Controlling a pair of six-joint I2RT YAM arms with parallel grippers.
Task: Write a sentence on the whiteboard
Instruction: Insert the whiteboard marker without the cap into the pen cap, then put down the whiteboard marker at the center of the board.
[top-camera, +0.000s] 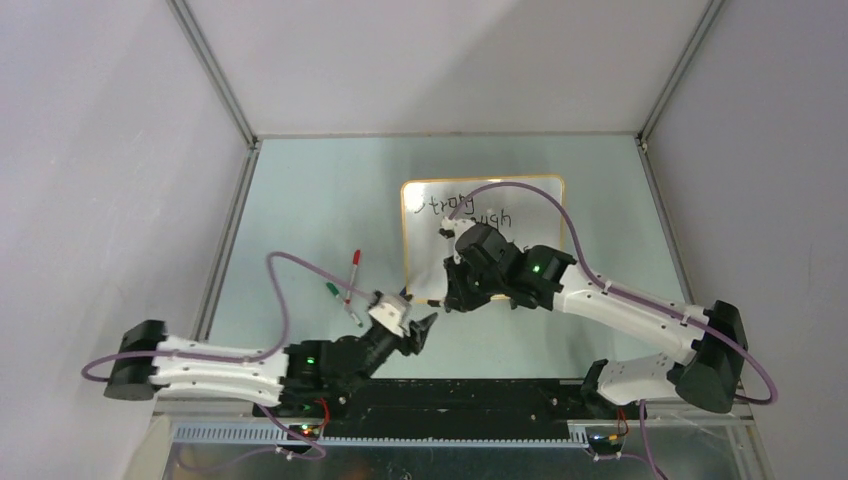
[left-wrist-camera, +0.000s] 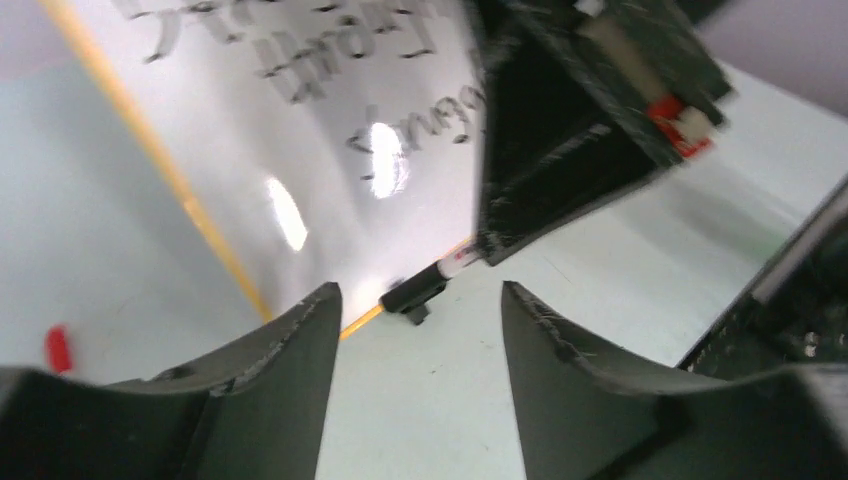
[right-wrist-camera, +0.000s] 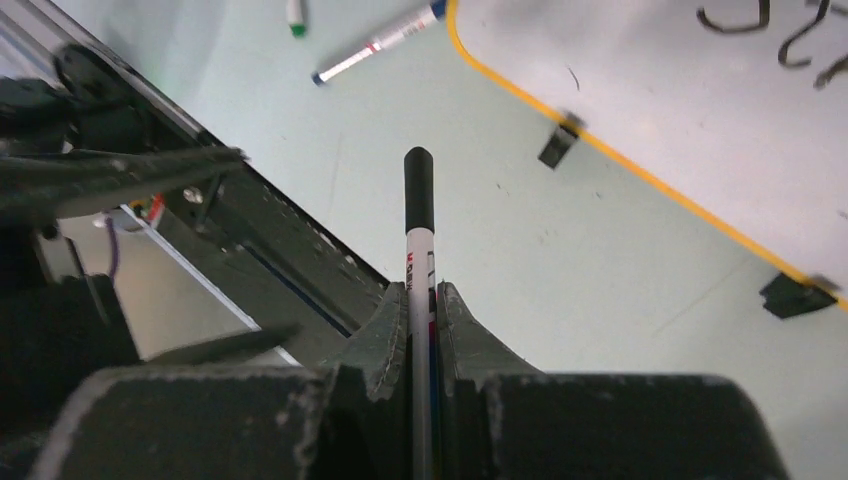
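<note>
— Grey-white walls are boxing in a pale green table (top-camera: 300, 200). What is lying on its left side?

— 3 loose markers are lying close together there: a red-capped marker (top-camera: 354, 265), a green-capped marker (top-camera: 331, 289) and a dark-tipped marker (right-wrist-camera: 375, 45), all left of the board.

— And the left gripper?

— The left gripper (left-wrist-camera: 418, 300) is hovering just right of them, toward the near edge. Its jaws are standing spread, with nothing sitting between them.

— Where is the whiteboard sitting?

— The whiteboard (top-camera: 535, 205) is lying flat right of centre, toward the far side. Its orange-yellow rim is showing, and 2 black clip feet (right-wrist-camera: 560, 140) are sticking out along its near edge. The sentence (top-camera: 445, 207) is running across its far-left part in black. An arm is covering some letters, so only "trong" and "ugh" are reading clearly from above.

— What is the right gripper doing?

— The right gripper (right-wrist-camera: 420, 290) is hanging at the board's near-left corner, its jaws pinching a black-capped marker (right-wrist-camera: 418, 190). That cap is pointing out over bare table, just off the rim.
</note>
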